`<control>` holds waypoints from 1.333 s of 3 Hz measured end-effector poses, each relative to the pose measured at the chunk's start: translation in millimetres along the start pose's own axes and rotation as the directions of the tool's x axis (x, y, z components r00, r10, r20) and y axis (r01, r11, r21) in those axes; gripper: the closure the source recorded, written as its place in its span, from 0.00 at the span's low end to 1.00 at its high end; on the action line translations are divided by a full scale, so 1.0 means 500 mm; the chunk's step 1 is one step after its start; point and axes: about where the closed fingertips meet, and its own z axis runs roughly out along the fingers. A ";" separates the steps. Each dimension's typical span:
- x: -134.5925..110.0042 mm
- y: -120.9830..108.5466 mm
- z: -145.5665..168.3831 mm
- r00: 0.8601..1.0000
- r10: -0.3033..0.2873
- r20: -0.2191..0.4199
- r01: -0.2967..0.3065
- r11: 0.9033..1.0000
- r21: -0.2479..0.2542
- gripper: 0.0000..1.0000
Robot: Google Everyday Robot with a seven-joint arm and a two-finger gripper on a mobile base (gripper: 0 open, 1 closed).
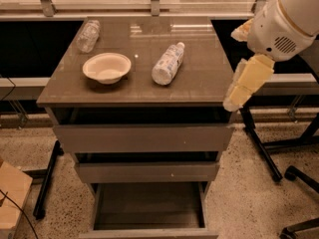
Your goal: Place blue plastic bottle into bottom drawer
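Observation:
The blue plastic bottle (pixel 167 63) lies on its side on the cabinet top (pixel 199 83), right of centre, white cap pointing away. The bottom drawer (pixel 148 206) is pulled out at the base of the cabinet, its dark inside showing. My arm comes in from the upper right. The gripper (pixel 235 99) hangs at the right front corner of the top, well right of the bottle and apart from it. It holds nothing.
A white bowl (pixel 106 67) sits left of the bottle. A smaller clear bottle (pixel 88 35) lies at the back left. Two wider drawers (pixel 143 138) stand slightly out. A cardboard box (pixel 11 195) is lower left; stand legs (pixel 266 153) are on the right.

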 end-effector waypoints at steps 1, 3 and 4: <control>-0.030 -0.002 0.039 0.999 0.029 0.041 -0.029 1.000 -0.006 0.00; -0.121 -0.028 0.137 0.993 0.044 0.109 -0.044 0.999 0.002 0.00; -0.157 -0.042 0.194 0.988 0.061 0.140 -0.061 0.998 -0.004 0.00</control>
